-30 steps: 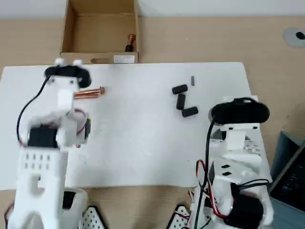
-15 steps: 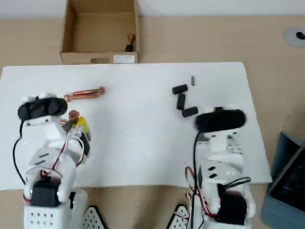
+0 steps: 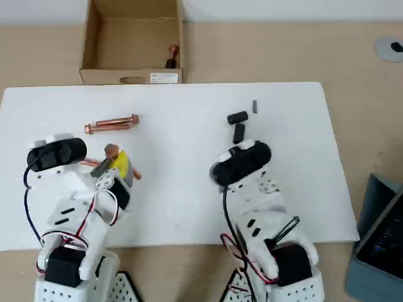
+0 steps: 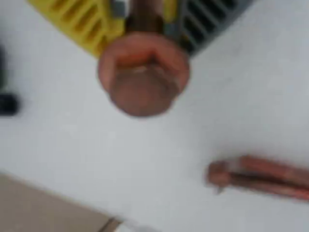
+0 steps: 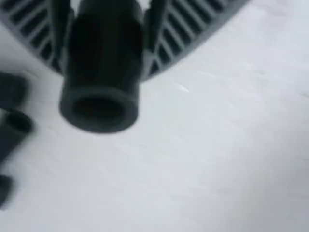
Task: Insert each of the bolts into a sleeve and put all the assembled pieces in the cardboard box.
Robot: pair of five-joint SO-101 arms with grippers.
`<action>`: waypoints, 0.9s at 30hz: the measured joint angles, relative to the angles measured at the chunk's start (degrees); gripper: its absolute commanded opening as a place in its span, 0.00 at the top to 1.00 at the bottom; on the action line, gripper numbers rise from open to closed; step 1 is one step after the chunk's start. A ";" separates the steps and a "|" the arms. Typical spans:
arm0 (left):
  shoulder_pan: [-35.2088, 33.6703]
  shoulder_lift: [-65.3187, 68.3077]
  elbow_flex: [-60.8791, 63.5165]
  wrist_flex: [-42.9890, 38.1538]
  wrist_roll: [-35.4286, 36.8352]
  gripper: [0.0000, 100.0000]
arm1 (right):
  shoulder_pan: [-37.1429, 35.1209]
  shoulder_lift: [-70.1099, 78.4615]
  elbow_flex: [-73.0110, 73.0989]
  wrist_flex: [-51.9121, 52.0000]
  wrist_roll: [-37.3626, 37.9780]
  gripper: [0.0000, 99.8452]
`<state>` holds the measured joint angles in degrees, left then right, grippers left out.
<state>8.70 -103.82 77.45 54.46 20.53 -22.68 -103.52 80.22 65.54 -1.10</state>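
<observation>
Left end effector [image 3: 117,167] is sitting at lower left of the high view. It is closing tight on a copper bolt [image 4: 143,72], whose flanged head is facing the wrist camera. A yellow finger [image 4: 77,24] is pressing one side of the bolt and a grey finger the other. Right end effector [image 5: 108,21] is clamping a black sleeve [image 5: 102,72], open bore facing its camera, just over the white sheet [image 3: 189,195]. Two loose bolts [image 3: 112,123] are lying side by side, touching, on the sheet at left of the high view, above the left arm. Three loose sleeves [image 3: 237,117] are lying near each other right of centre, with a small dark pin [image 3: 255,107] just beside them. Cardboard box [image 3: 88,44] is standing at upper left on the table [image 3: 283,50], beyond the sheet. It is holding one assembled piece [image 3: 171,55] against its right wall.
</observation>
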 measured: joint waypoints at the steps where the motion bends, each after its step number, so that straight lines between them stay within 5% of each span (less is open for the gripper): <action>1: 0.79 0.00 0.00 -1.49 0.53 1.00 | -1.93 0.00 0.00 -0.09 -0.97 0.99; 14: 14.42 0.00 0.00 -12.48 5.10 1.00 | -19.16 0.00 0.00 -0.18 -4.22 0.99; 27: 19.25 -0.35 -0.18 -12.66 5.27 1.00 | -20.75 0.00 2.29 -4.04 -2.20 0.99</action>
<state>27.96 -104.18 77.27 41.80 25.80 -43.43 -103.52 82.51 61.49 -3.30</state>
